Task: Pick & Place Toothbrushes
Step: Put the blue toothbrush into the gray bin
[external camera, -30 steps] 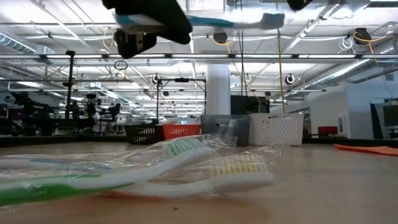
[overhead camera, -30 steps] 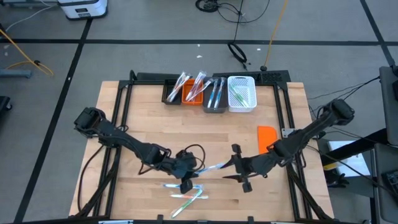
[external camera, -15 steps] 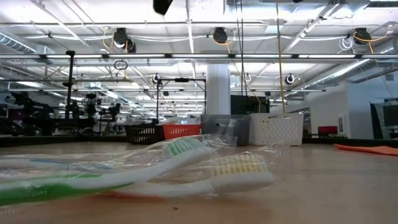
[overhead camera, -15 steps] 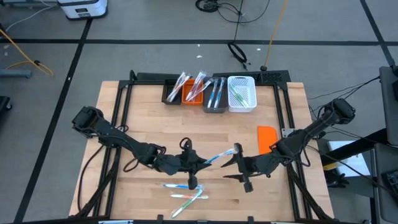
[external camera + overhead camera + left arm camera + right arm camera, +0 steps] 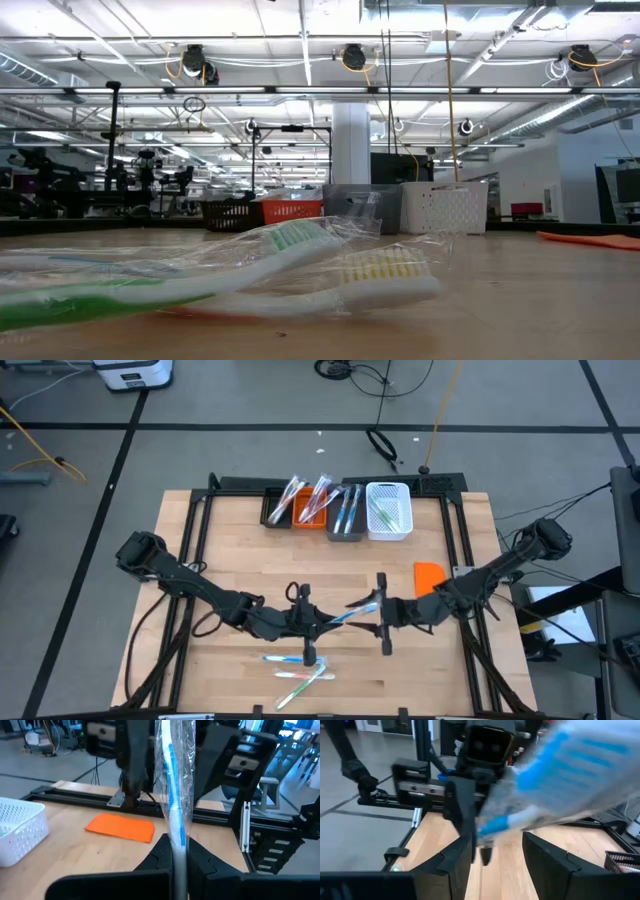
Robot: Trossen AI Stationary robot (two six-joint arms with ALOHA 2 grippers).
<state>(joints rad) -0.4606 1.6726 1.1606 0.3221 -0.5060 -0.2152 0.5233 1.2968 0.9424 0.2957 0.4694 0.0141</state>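
We see the left gripper [image 5: 318,622] above mid-table, jaws pinched on a wrapped blue toothbrush [image 5: 348,616] (clear film around it), its head reaching between the spread fingers [image 5: 454,865] of the right gripper [image 5: 382,615]. Three more toothbrushes [image 5: 300,668] lie on the table [image 5: 240,550] near its front edge; others fill the bins [image 5: 340,512] behind.

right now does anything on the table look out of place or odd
Mostly tidy. Three wrapped toothbrushes lie loose at the table's front edge, away from the bins. The left gripper holds a blue one up between the right gripper's open fingers.
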